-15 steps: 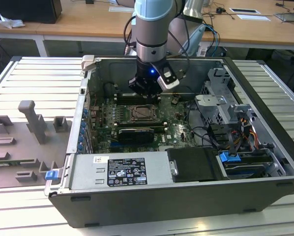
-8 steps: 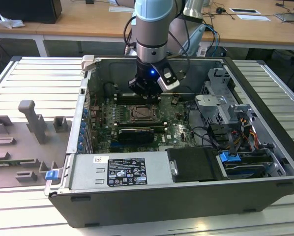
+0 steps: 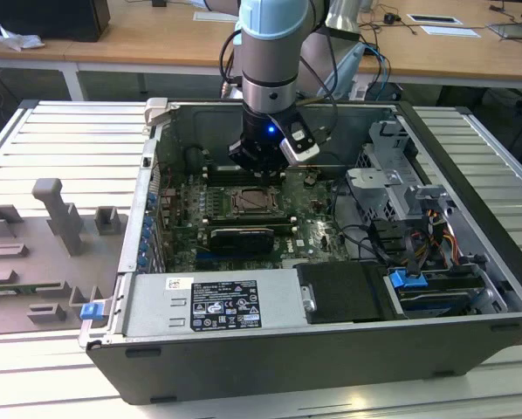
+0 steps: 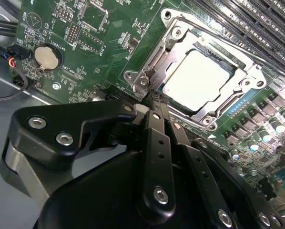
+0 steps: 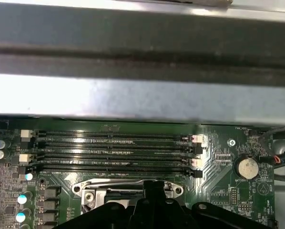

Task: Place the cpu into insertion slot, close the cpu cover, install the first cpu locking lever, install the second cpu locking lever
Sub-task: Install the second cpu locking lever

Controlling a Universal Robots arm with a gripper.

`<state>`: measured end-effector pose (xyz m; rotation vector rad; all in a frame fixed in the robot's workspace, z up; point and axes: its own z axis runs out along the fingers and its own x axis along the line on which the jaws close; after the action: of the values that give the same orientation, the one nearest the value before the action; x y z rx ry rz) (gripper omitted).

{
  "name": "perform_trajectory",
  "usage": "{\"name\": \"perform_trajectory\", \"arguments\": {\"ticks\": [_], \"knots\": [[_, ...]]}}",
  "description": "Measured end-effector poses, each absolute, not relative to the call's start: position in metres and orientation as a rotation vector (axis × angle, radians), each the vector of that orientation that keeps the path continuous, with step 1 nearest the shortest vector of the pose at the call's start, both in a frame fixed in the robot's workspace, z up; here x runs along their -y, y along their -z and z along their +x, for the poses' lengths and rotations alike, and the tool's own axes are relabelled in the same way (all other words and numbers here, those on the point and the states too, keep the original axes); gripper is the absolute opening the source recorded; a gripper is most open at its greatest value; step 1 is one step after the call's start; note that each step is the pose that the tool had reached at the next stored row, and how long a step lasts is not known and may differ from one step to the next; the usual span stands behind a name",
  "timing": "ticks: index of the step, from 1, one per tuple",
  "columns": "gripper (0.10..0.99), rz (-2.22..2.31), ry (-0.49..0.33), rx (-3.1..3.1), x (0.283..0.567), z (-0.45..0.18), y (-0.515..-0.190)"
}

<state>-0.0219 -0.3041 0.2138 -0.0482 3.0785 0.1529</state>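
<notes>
The cpu (image 4: 199, 78), a pale square chip, lies flat in the insertion slot, whose dark rim (image 4: 218, 51) shows at one edge of the chip. The silvery cpu cover (image 4: 180, 36) lies down around the chip like a frame. A thin metal lever (image 4: 157, 58) runs along the socket's side. My gripper (image 4: 154, 98) is shut, its black fingertips pressed together at the socket's corner, right by that lever. In the exterior view the gripper (image 3: 261, 164) hangs inside the open computer case, just behind the socket (image 3: 254, 202). In the first wrist view the cover's edge (image 5: 128, 188) lies past my fingers (image 5: 152, 193).
Long black memory slots (image 5: 114, 150) run beside the socket, with the case's metal wall (image 5: 133, 95) close behind them. A coin battery (image 4: 46, 57) and cables lie on the other side. A drive cage (image 3: 392, 175) and a power supply (image 3: 209, 305) bound the motherboard. A grey fixture (image 3: 51, 227) stands outside the case.
</notes>
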Motion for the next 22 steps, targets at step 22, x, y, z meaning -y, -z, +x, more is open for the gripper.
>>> {"name": "perform_trajectory", "arguments": {"ticks": [22], "knots": [[0.106,-0.048,-0.156,-3.078,0.317,-0.022,-0.227]]}}
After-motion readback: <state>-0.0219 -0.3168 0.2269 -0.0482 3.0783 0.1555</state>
